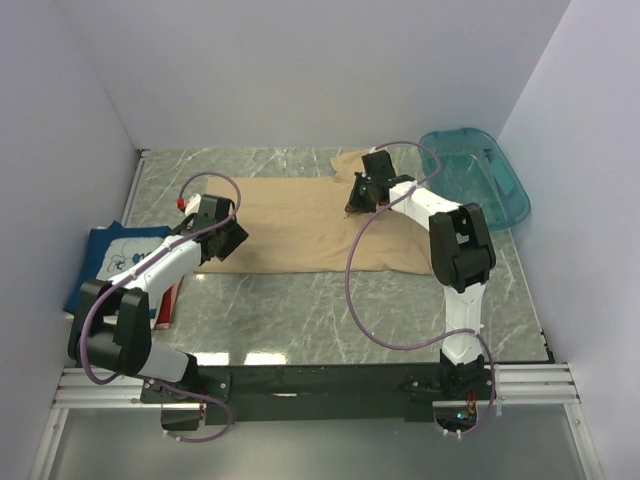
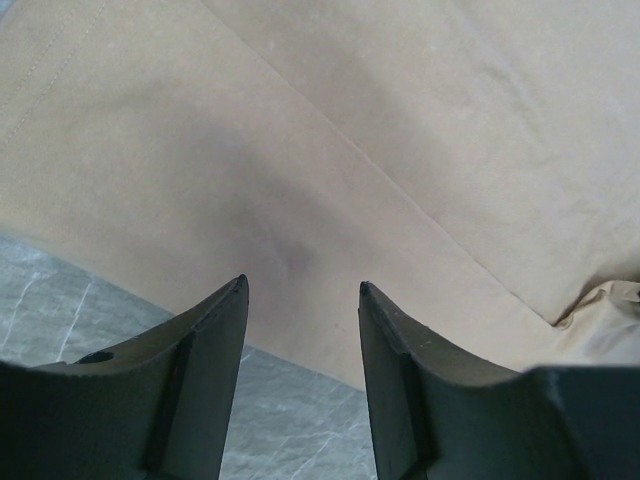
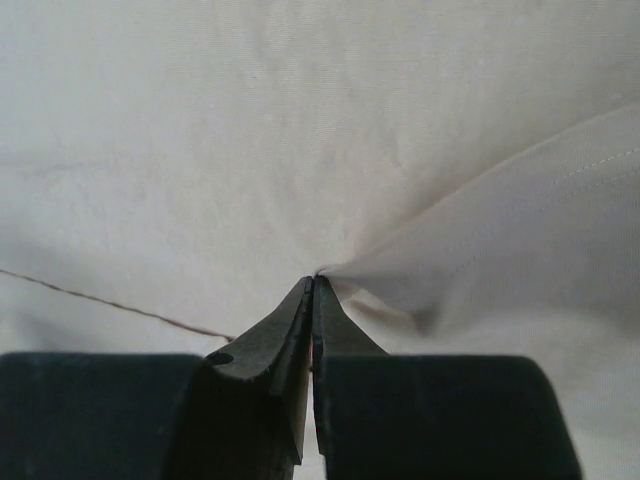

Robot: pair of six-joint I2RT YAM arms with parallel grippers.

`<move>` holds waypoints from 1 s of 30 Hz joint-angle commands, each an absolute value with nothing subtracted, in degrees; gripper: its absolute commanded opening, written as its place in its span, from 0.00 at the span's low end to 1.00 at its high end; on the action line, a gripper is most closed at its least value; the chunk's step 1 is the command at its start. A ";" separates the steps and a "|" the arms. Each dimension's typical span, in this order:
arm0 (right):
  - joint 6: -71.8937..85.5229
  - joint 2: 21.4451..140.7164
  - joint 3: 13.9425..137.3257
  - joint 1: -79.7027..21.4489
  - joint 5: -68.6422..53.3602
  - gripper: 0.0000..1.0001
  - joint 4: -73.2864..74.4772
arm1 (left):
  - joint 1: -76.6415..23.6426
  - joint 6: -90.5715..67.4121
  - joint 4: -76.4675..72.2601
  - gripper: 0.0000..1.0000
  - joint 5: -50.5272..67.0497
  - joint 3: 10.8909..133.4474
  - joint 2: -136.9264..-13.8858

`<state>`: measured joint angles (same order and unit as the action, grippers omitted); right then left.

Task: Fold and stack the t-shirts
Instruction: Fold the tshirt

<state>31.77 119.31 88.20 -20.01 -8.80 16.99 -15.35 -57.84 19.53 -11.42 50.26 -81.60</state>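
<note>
A tan t-shirt lies spread flat across the middle of the marble table. My left gripper hovers over its left near edge, and the left wrist view shows that gripper open with nothing between its fingers, the tan t-shirt just beyond them. My right gripper sits on the shirt's far right part. In the right wrist view it is shut, pinching a pucker of the tan t-shirt, with a fold running off to the right. A navy printed t-shirt lies at the far left on a red one.
A teal plastic tub stands at the back right, close to the right arm's elbow. White walls close in the table on the left, back and right. Bare marble shows between the tan shirt and the arm bases.
</note>
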 commanded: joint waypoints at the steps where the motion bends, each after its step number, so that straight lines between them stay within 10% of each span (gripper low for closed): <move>1: 29.88 120.15 90.97 -20.30 -9.93 0.07 15.12 | -15.47 -57.13 18.99 0.54 -11.69 49.40 -80.68; 7: 28.92 120.76 91.23 -20.39 -11.68 0.15 14.94 | -15.29 -57.13 18.90 0.56 -12.22 49.22 -81.65; 12: 28.39 118.49 90.36 -20.39 -12.83 0.46 15.20 | -13.98 -56.78 18.11 0.57 -11.17 48.87 -82.09; 30: 39.55 95.71 57.49 -9.50 -5.36 0.56 8.71 | -8.17 -58.27 12.66 0.52 -10.89 52.12 -92.81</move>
<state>36.73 95.13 59.68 -11.29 -6.04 10.85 -8.38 -57.74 14.76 -10.15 50.26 -91.68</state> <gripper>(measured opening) 0.554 0.519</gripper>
